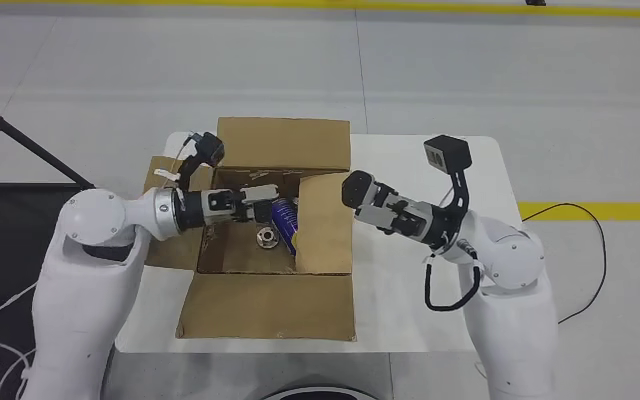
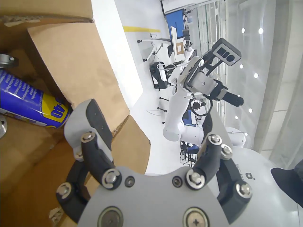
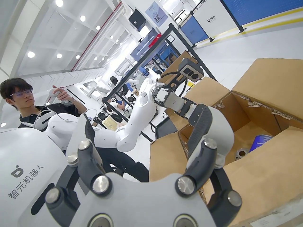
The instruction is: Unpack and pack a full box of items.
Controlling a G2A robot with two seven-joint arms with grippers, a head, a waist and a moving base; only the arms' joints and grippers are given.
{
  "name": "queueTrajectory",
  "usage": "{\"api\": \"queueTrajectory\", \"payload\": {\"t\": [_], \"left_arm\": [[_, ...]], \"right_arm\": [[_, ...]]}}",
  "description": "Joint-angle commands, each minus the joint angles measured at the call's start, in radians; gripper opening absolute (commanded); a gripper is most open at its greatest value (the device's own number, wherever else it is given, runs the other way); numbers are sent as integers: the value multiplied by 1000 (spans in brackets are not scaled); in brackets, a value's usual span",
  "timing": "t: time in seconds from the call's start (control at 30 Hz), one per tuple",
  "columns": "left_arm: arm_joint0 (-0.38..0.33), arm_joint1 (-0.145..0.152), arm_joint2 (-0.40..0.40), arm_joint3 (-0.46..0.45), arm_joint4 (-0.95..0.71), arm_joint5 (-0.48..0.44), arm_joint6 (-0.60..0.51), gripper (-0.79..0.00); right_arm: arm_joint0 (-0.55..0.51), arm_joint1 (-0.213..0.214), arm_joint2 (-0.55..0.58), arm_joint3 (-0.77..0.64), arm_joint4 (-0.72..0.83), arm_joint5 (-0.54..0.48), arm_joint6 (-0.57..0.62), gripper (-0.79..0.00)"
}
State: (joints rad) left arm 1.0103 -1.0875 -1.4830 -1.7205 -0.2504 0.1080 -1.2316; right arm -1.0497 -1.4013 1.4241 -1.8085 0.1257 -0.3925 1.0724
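Observation:
An open cardboard box (image 1: 250, 305) stands on the white table with its flaps spread. Inside lie a blue spray can (image 1: 285, 225) and a round metal flange (image 1: 267, 238). My left gripper (image 1: 260, 206) is held level above the box's opening, open and holding nothing. The left wrist view has the can (image 2: 30, 105) past one fingertip (image 2: 94, 116) of the gripper (image 2: 153, 124). My right gripper (image 1: 352, 190) is open at the outer side of the box's right flap (image 1: 325, 225). From the right wrist, the can (image 3: 261, 141) and flange (image 3: 241, 153) lie beyond the open gripper (image 3: 144, 128).
The white table (image 1: 430, 300) has bare room to the right of the box. The far flap (image 1: 285, 143) stands up behind the opening, and the near flap lies flat toward the table's front edge. A second metal part (image 2: 7, 60) sits deeper in the box.

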Motion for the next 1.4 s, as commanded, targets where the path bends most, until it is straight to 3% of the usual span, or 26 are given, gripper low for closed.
{"api": "queueTrajectory", "payload": {"t": [0.0, 0.23, 0.67, 1.37], "left_arm": [[-25, -2, 49, 30, 13, 1, -3, 0], [-51, -7, 153, 112, 47, -15, 6, 0], [-7, 10, 154, 133, 76, -47, 12, 0], [17, 5, 227, 182, -2, -118, 105, 0]], "right_arm": [[-8, 5, 7, -8, 4, 0, 1, 0], [-45, 21, 27, -34, 13, -2, -4, 0], [-54, 43, 16, -41, 27, -1, -24, 0], [-82, 78, 14, -70, 38, -4, -60, 0]]}}
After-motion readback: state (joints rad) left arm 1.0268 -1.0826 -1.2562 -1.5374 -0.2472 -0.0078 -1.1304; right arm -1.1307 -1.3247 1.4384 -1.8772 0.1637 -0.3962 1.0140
